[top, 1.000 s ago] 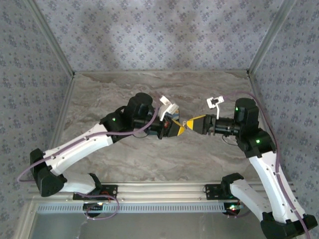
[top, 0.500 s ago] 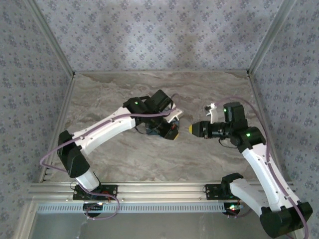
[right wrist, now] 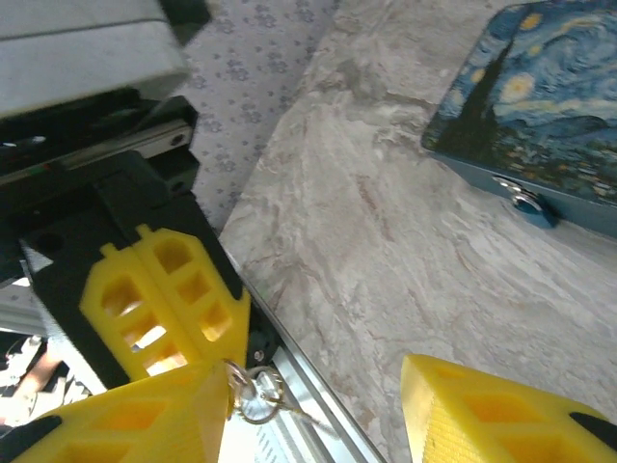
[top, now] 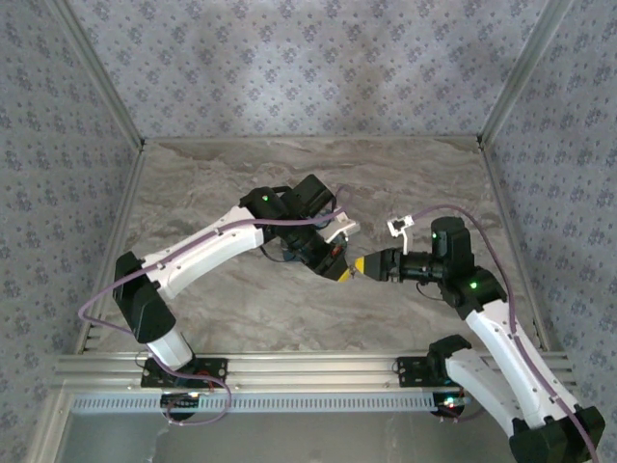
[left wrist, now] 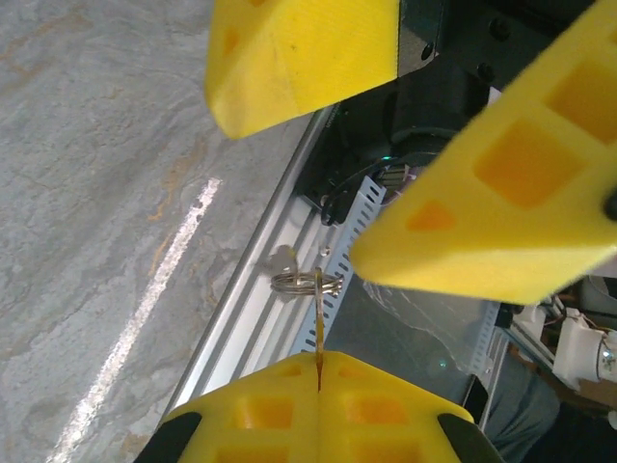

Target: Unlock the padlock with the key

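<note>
Centre of the top view: the left gripper (top: pixel 339 269) and right gripper (top: pixel 359 265) meet tip to tip. Bottom centre of the left wrist view, the left is clamped on the key (left wrist: pixel 318 333), its ring at the mouth of the right's parted jaws, seemingly a hand-over. Upper right of the right wrist view, the padlock (right wrist: pixel 524 201) sits at the tin's (right wrist: pixel 540 87) front edge; next, the right must close on the key before the left lets go.
</note>
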You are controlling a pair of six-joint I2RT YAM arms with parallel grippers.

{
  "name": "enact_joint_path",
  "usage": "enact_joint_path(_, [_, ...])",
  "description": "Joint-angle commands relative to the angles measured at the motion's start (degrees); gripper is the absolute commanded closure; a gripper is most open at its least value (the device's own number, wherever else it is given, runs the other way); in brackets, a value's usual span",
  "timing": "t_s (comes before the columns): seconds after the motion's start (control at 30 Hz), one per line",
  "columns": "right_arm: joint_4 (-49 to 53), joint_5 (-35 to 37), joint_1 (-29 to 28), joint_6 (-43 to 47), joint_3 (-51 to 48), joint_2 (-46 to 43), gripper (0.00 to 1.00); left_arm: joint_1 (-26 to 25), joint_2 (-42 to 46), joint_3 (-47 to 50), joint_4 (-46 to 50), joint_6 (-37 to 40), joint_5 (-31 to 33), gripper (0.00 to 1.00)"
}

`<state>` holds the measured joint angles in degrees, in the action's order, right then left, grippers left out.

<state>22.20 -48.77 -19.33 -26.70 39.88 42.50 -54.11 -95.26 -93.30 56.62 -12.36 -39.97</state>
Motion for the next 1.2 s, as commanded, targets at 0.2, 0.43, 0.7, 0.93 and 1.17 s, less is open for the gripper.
enact_joint_path(0.2, [-2.6, -3.8, -1.8, 0.5, 0.0, -0.6, 0.51, -0.6, 2.7, -2.0, -0.9, 1.1, -3.5, 1.0])
enact_joint_path(0.43, [-3.0, -5.7, -3.4, 1.0, 0.3, -0.6, 0.56, -0.6, 3.1, -2.1, -1.8, 1.1, -4.1, 1.0])
enact_joint_path(0.7, [-3.2, -6.3, -4.5, 1.6, 1.0, -0.4, 0.69, -0.6, 3.6, -1.5, -2.2, 1.5, -5.1, 1.0])
enact_joint_path(0.93, [-2.2, -5.7, -4.6, 2.9, 1.5, -0.5, 0.94, -0.6, 4.8, -0.3, -2.2, 2.0, -5.3, 1.0])
enact_joint_path(1.17, [-1.4, -3.0, -4.6, 3.4, 2.6, -2.2, 1.0, 1.7, 7.2, 1.7, -2.7, 1.6, -3.0, 0.89])
